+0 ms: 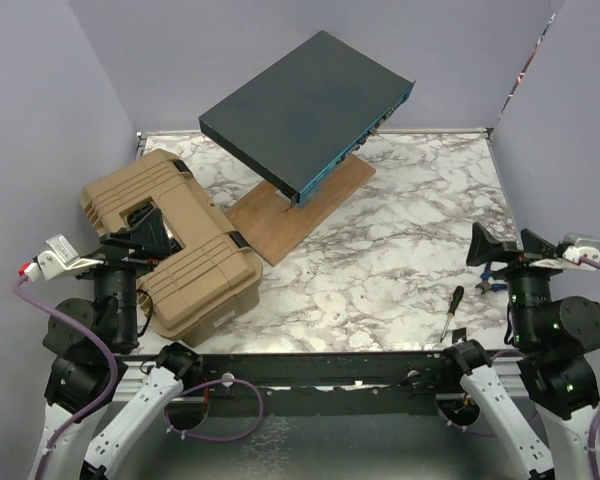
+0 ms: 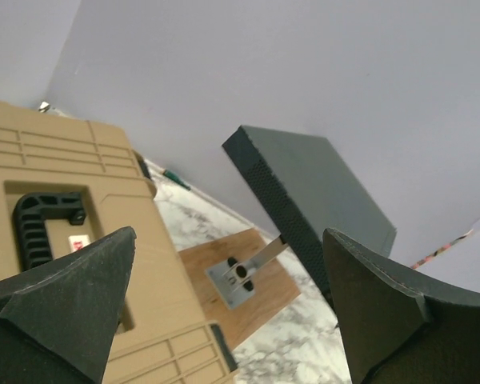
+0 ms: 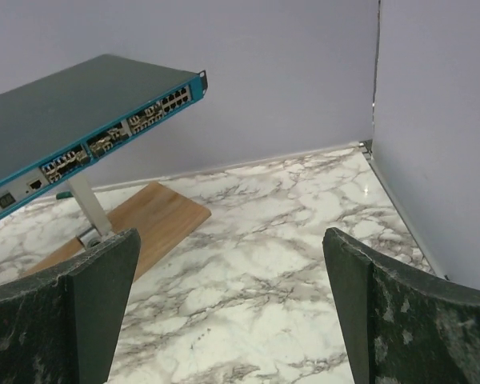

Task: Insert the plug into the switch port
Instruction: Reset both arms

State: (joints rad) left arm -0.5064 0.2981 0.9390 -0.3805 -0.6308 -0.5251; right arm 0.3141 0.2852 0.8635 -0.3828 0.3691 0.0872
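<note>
A: Where's the switch (image 1: pixel 305 110)?
B: Upper centre of the top view, at the back of the tabletop (image 1: pixel 400 250). It sits tilted on a metal post (image 3: pixel 88 204) rising off a wooden board (image 1: pixel 300 205), not flat on the marble. The teal port face points toward the lower right of that frame.
A: Ports visible?
B: In the right wrist view, yes. There's a row of small dark ports along the teal face, upper left of the frame, with the face climbing from left to right. The left wrist view only gets the dark perforated side, mid-frame, and the post's base plate on the board below it.
A: Left gripper (image 1: pixel 145 228)?
B: Jaws spread wide, nothing between them. It's at the left of the top view, over a tan case (image 1: pixel 170 240). The case lies right against the board's left corner; can't tell if they touch.
A: Right gripper (image 1: pixel 505 250)?
B: Same, spread wide and empty. It's at the right edge of the top view, over bare marble, well apart from the switch.
A: Anything else down there?
B: A screwdriver (image 1: pixel 452 308) lies on the tabletop, lower right, near the right arm. There's a small blue item (image 1: pixel 493 280) just below the right gripper, too small to identify.
</note>
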